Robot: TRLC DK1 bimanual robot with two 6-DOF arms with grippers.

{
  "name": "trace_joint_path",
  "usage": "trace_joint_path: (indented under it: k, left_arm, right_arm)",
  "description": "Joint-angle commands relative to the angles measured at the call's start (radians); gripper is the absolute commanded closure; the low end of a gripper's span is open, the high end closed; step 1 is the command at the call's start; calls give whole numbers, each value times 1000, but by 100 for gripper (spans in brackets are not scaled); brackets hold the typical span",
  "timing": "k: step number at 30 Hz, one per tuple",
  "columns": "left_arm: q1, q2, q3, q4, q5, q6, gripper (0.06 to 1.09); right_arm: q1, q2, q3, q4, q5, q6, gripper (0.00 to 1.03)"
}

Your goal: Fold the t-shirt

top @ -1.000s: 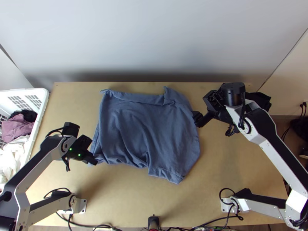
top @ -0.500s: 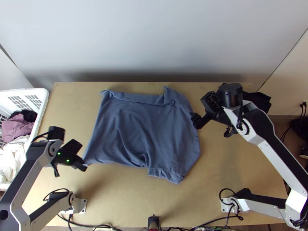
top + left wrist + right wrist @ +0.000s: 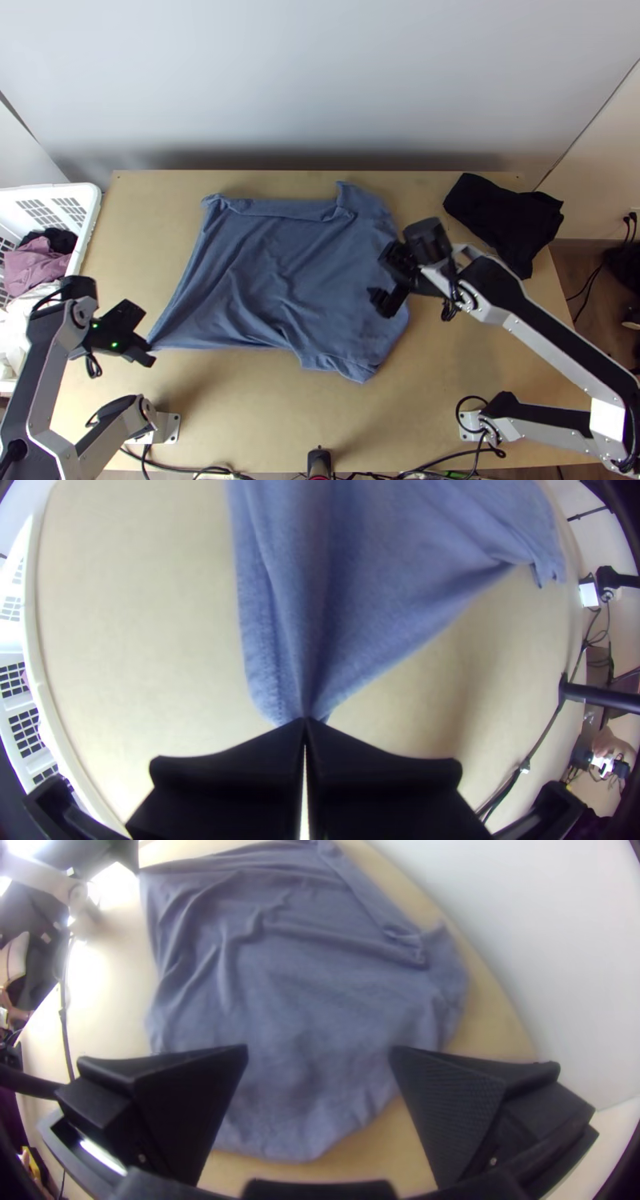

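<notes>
The blue t-shirt (image 3: 280,264) lies spread on the table, wrinkled, its lower left corner drawn out to the left. At that corner is my left gripper (image 3: 150,354). In the left wrist view, my left gripper (image 3: 305,723) is shut on the corner of the shirt (image 3: 373,580), with creases fanning out from its tips. My right gripper (image 3: 384,302) is over the shirt's right part. In the right wrist view, my right gripper (image 3: 320,1057) stands open above the shirt (image 3: 300,1000), with cloth visible between its fingers and nothing gripped.
A folded or bunched black cloth (image 3: 508,216) lies at the table's back right. At the left edge stands a white basket (image 3: 90,210) holding pink, black and white cloths. Cables (image 3: 264,474) run along the near edge, beside a black post (image 3: 319,460).
My left gripper has moved left and slightly nearer, stretching the shirt's corner with it. My right gripper has moved left and nearer, over the shirt, uncovering the black cloth. The shirt has shifted slightly left.
</notes>
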Motion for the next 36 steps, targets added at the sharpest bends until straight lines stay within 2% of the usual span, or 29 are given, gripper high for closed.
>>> trace_joint_path:
  k: [1,5,6,7,9,10,11,18,23,28,36]
  left_arm:
    - [152,6,-5,22,-24,123,105]
    - [190,19,24,59,-32,135,105]
    - [185,9,39,44,-21,127,100]
    - [169,-9,55,22,7,107,84]
    - [109,-52,93,-36,60,51,36]
    - [67,-69,115,-61,77,8,19]
    - [14,-81,141,-82,94,-45,13]
    - [-358,-72,329,-110,186,-420,12]
    - [-529,52,346,24,222,-578,12]
    - [-660,186,363,145,222,-654,12]
    - [-721,330,360,240,215,-664,12]
  right_arm:
    - [56,15,-48,7,-25,13,4]
    - [87,14,-74,5,-27,10,4]
    - [94,12,-83,5,-27,9,4]
    - [101,12,-94,2,-27,9,4]
    - [105,8,-117,1,-27,7,4]
    - [104,1,-129,-3,-27,7,4]
    - [99,-6,-143,-3,-27,9,4]
    - [-61,-69,-267,-1,-25,-7,4]
    - [-148,-68,-317,7,-25,-2,4]
    - [-168,-32,-332,21,-25,2,4]
    - [-162,-15,-335,2,-27,4,5]
